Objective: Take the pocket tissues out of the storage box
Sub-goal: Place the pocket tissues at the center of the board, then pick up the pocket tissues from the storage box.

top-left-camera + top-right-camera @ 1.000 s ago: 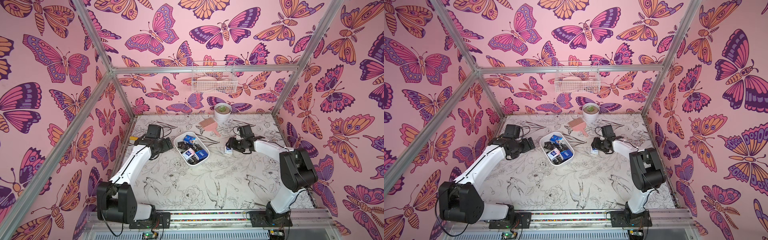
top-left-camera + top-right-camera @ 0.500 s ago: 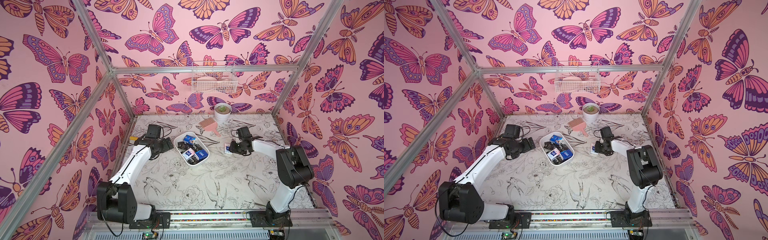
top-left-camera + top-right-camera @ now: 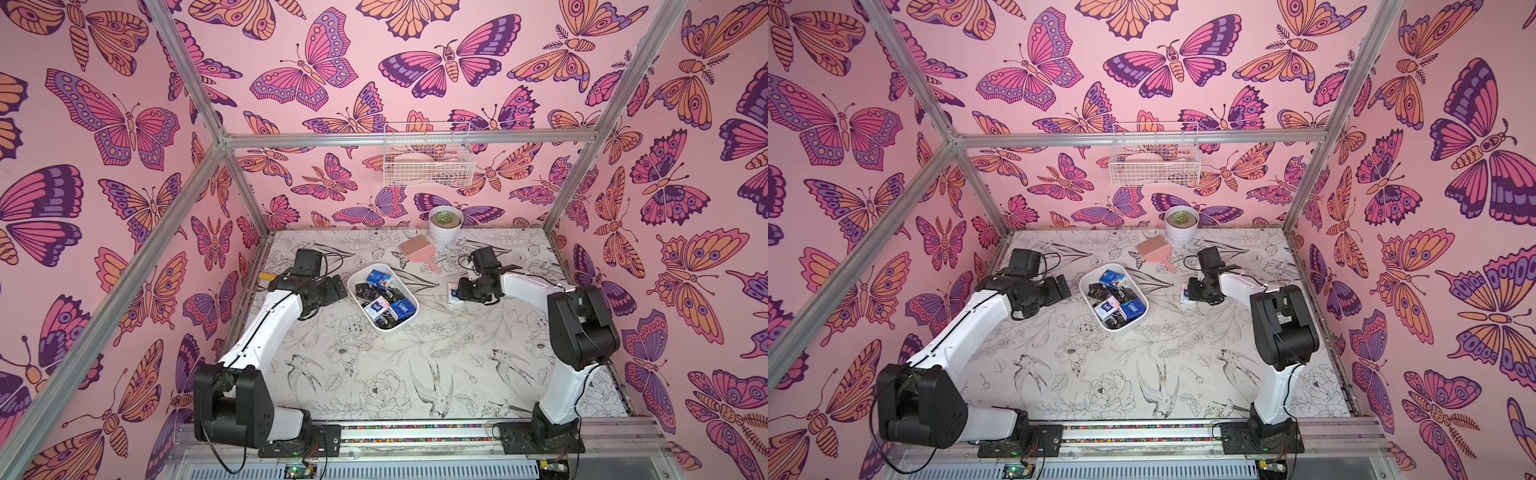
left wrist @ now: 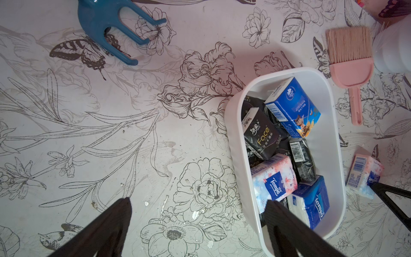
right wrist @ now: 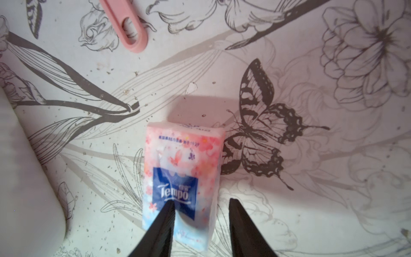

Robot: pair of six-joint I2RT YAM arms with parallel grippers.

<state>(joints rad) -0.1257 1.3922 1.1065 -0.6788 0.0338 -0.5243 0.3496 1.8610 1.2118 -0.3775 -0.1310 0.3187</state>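
Resting flat on the floral-printed bench (image 3: 374,374), the white-pink pocket tissue packet (image 5: 182,178) now lies outside the shallow white plastic storage box (image 3: 409,318); one removal done, several packets remain inside. Right gripper (image 5: 201,222) has come down low over it, jaws parted, closing. Left gripper (image 4: 195,224) hovers spread beside the box, empty.

shallow white plastic storage box (image 4: 235,142) | inside it: black, blue and white-pink floral pocket tissues (image 4: 287,144) | beside it: pink brush (image 4: 351,66), blue forked plastic tool (image 4: 104,24) | tabletop (image 3: 374,374): white, black line-drawn flowers, birds
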